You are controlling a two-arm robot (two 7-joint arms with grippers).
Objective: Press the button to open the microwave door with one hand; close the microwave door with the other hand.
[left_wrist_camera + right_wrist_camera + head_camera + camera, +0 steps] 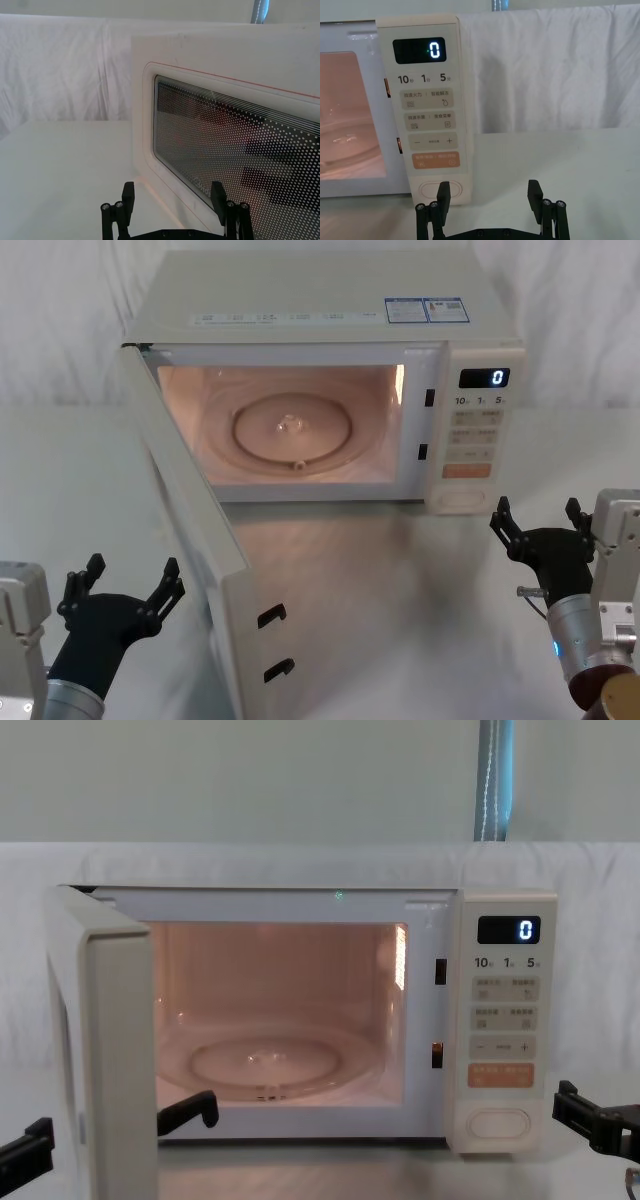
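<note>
Swung wide open toward us, the microwave door (pixel 190 530) is the closest thing in the head view, hinged on the left side of the microwave (pixel 330 380) and sticking out over the white surface (pixel 400 610). Its two black latch hooks show on the free edge nearest us. From our left wrist view we're looking at the door's outer face (pixel 225 140), with the dotted dark window and the raised frame around it.

Behind the door the cavity is lit up warm, and the glass turntable (pixel 292 430) sits flat on its floor. On the right we've got the control panel (pixel 427 110), display reading 0, orange key low down, and right under that the button (pixel 440 190), the big cream pill-shaped one at the bottom of the panel.

Our left hand (pixel 122 592) is low on the left, just beside the outside face of the open door, fingers spread apart, not touching anything that we can see. Our right hand (pixel 538 522) hangs off to the right of the panel, a bit in front of it near button height, fingers also spread, clear of the button.
</note>
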